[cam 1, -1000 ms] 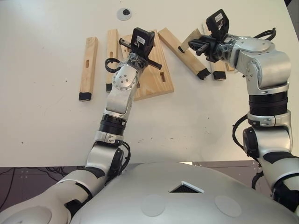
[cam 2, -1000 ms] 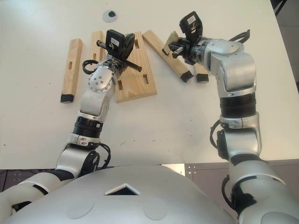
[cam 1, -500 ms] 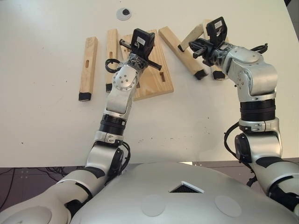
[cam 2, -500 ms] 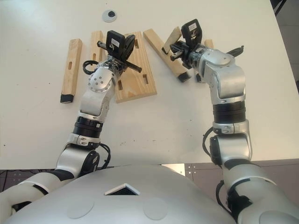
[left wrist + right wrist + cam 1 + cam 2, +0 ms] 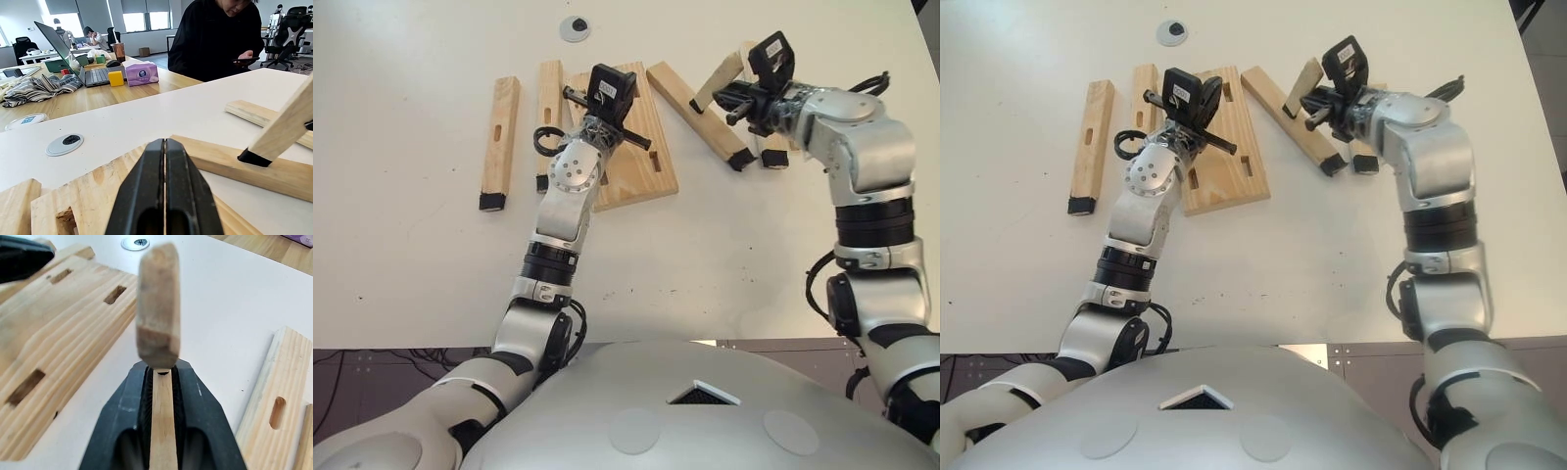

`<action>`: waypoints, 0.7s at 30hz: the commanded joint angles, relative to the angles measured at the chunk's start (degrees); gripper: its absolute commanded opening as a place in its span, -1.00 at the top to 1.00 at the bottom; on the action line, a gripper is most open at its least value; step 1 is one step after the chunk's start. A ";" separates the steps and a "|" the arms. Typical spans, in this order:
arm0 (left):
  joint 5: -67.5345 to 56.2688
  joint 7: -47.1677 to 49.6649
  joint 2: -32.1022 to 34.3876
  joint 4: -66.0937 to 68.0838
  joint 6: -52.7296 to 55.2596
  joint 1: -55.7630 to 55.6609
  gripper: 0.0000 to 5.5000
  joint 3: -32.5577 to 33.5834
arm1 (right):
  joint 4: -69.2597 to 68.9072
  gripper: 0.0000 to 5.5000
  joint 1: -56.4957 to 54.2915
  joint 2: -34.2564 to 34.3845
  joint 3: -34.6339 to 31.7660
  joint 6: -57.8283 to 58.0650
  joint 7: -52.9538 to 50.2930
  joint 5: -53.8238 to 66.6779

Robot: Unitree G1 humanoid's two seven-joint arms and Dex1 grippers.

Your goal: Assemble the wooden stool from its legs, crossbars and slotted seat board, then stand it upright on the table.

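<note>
The slotted seat board (image 5: pixel 641 166) lies flat at the middle of the table. My left gripper (image 5: pixel 165 161) is shut and empty just above the board's far part. My right gripper (image 5: pixel 740 94) is shut on a thin crossbar (image 5: pixel 719 76), which tilts up and has a dark tip. It hangs over a diagonal leg (image 5: pixel 724 142) that lies to the right of the board. Two more legs (image 5: pixel 499 137) (image 5: pixel 548 93) lie to the left of the board. Another leg (image 5: pixel 771 152) is partly hidden behind my right gripper.
A round grey grommet (image 5: pixel 574 27) is set in the table behind the parts. The near half of the white table (image 5: pixel 724 264) is bare. The table's front edge runs close to my body.
My right elbow swung in and then back out, with the crossbar still in the gripper over the diagonal leg. The left arm has not moved.
</note>
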 commanded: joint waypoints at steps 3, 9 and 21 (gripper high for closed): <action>0.57 0.94 -0.23 0.63 -0.59 0.89 1.00 0.07 | -5.34 0.85 -0.07 -7.96 4.31 1.64 7.05 -1.62; 0.55 1.39 -0.24 0.74 -0.74 1.31 1.00 0.16 | -8.74 0.85 1.10 -13.18 7.13 0.65 11.40 -2.97; 0.75 1.45 -0.68 2.92 -1.31 -0.12 1.00 -0.24 | -7.13 0.85 -1.47 -6.07 2.04 4.44 7.74 0.05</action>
